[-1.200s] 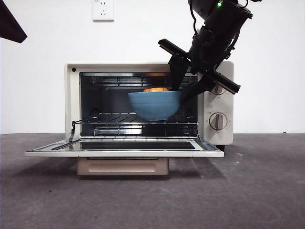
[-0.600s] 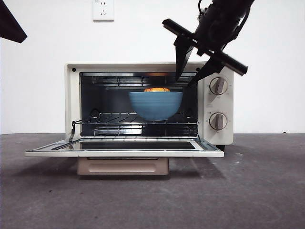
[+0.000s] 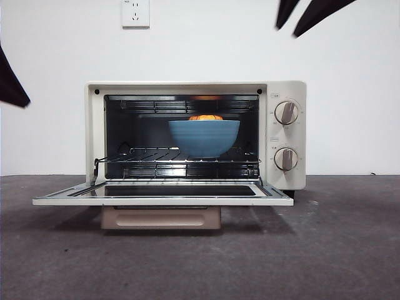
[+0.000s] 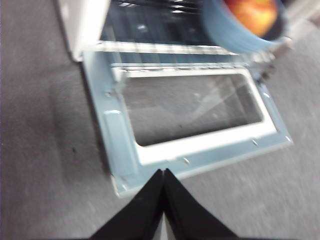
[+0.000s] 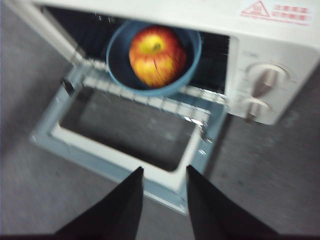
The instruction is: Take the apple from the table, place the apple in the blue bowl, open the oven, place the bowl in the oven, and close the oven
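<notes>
The cream-white oven (image 3: 284,87) stands with its door (image 3: 162,200) folded down flat. Inside, on the wire rack, sits the blue bowl (image 3: 204,137) with the top of the red-yellow apple (image 3: 205,117) showing above its rim. The right wrist view looks down on the bowl (image 5: 192,60) and the apple (image 5: 156,55) inside it. My right gripper (image 5: 164,170) is open and empty, high above the oven's right side (image 3: 287,30). My left gripper (image 4: 163,172) is shut and empty, hovering off to the left, in front of the door (image 4: 200,145).
The dark grey table (image 3: 337,250) stretches in front of the oven. Two round knobs (image 3: 286,112) sit on the oven's right panel. A black part of the left arm (image 3: 9,84) shows at the left edge. A wall socket (image 3: 135,12) is on the white wall.
My right gripper let go of the bowl's rim and rose up and to the right, leaving the bowl on the rack. The left arm's dark tip has dropped lower.
</notes>
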Controlling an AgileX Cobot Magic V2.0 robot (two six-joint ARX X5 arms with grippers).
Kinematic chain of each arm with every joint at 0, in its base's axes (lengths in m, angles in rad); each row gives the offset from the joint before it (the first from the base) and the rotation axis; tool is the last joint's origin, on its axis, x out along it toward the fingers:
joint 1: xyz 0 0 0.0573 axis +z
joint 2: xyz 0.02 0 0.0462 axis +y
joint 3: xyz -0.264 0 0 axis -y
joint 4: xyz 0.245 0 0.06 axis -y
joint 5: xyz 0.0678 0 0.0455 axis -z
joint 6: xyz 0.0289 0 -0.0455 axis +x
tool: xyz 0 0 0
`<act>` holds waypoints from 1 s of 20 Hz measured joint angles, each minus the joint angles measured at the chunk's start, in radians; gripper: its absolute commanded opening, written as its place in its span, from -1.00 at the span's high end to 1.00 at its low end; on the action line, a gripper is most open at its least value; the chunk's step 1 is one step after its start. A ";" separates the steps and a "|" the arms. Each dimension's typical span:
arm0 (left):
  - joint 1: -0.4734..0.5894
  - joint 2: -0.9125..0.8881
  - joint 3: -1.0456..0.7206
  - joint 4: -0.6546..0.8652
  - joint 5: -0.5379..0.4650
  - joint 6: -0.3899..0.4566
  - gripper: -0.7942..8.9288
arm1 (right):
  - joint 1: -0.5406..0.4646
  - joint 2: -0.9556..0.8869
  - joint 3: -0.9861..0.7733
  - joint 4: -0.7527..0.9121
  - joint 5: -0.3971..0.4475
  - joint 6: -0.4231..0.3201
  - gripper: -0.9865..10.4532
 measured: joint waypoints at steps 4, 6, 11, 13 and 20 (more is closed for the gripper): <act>0.024 0.198 0.000 0.140 0.016 -0.015 0.82 | 0.037 -0.094 -0.001 -0.089 0.021 -0.068 0.59; 0.024 0.294 0.000 0.192 0.015 -0.022 0.82 | 0.050 -0.137 -0.015 -0.115 0.021 -0.074 0.59; 0.025 0.493 0.000 0.327 -0.011 -0.029 0.82 | 0.072 -0.263 -0.127 -0.139 0.021 -0.077 0.59; 0.025 0.531 0.000 0.356 -0.027 -0.029 0.82 | 0.072 -0.317 -0.181 -0.140 0.022 -0.076 0.59; 0.021 0.625 0.000 0.397 0.038 -0.033 0.82 | 0.072 -0.466 -0.292 -0.137 0.028 -0.056 0.59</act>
